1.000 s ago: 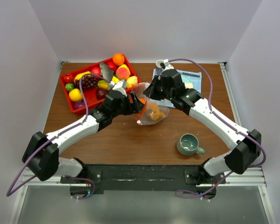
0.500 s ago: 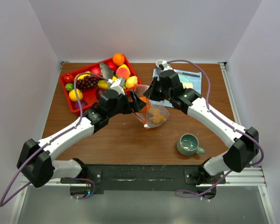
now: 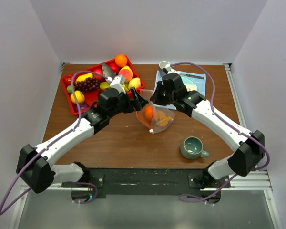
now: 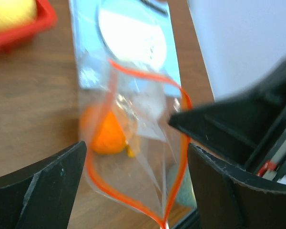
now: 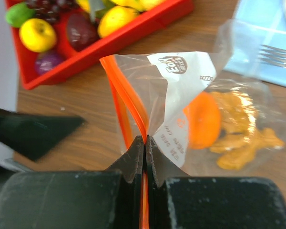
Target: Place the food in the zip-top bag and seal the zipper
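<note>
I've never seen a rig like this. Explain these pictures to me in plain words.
Two white robot arms, left and right, are bolted at the near edge of a wooden table. One picture looks down from above. The other two come from a camera on each wrist. On the table are a red tray of toy fruit, a green mug and a clear bag with an orange inside. The right claw pinches the bag's orange strip. The left claw hangs open at the bag's mouth.
</note>
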You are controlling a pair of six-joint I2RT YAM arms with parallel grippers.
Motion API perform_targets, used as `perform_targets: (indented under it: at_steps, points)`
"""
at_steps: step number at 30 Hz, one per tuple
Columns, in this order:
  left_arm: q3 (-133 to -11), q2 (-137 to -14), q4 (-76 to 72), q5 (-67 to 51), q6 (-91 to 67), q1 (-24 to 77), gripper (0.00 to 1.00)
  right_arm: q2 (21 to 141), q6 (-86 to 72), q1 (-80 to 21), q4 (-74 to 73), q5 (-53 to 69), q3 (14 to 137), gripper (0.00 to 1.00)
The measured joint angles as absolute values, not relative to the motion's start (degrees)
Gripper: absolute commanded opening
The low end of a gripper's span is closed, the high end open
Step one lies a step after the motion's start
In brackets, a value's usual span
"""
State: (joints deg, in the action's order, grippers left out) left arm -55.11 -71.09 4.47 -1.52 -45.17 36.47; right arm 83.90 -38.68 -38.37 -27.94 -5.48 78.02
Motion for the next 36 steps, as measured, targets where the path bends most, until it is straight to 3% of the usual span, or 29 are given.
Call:
perform_targets:
  at_steps: [8, 13, 25, 36]
  points:
    - [-62.11, -72.18, 5.13, 6.20, -43.38, 21.63, 0.81, 72.82, -33.95, -34.13, -37.12, -11.46, 79.09, 0.00]
    - [-63.55, -79.13, 5.56, 12.64, -41.82, 18.44, 0.81, 70.94, -32.32, -34.11, -38.74, -13.02, 83.37, 0.00]
    - [-65.56, -95.55, 9.08, 22.26, -36.69, 13.78, 0.95, 83.22, -32.69, -34.13, -31.29, -7.33, 75.68, 0.00]
    - [-70.30, -106.67, 10.28, 23.24, -34.15, 12.95, 0.93, 84.97, -33.63, -34.17, -25.17, -2.72, 74.02, 0.00]
